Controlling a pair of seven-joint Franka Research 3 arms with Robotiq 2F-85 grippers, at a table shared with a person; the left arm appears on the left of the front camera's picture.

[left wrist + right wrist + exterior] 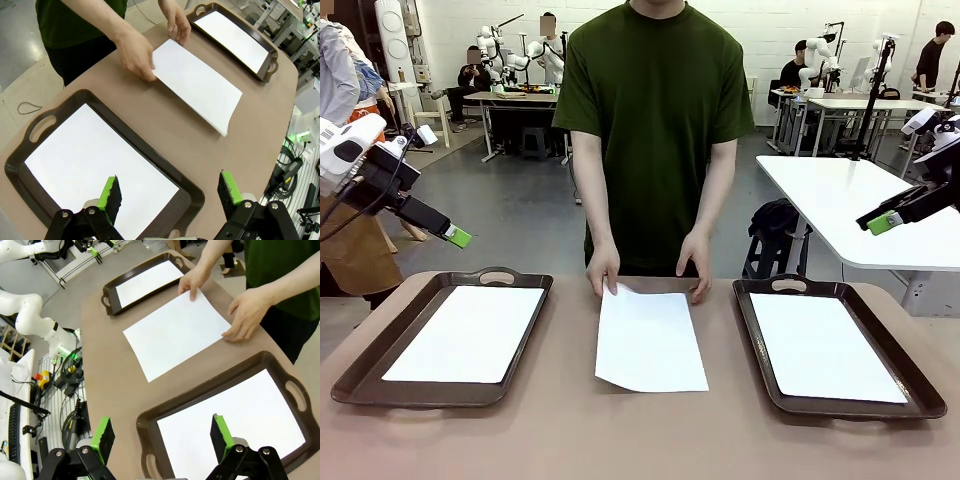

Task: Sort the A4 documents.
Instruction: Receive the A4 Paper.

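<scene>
A small stack of white A4 documents [650,342] lies mid-table, its near-left corner curling up. The person's hands [603,270] press on its far edge. Another white sheet [468,333] lies in the left dark brown tray [360,375], and one more [825,345] in the right tray [920,380]. My left gripper [455,236] hangs open in the air above and behind the left tray; the wrist view shows it [170,192] over that tray's sheet [85,165]. My right gripper [883,222] is open too, high beside the right tray, and hovers [161,432] over its sheet [235,425].
The tan table [640,440] has rounded corners, and both trays sit close to its side edges. A white table [840,190] and a dark bag [775,222] stand behind at the right. The person stands at the far edge, between the trays.
</scene>
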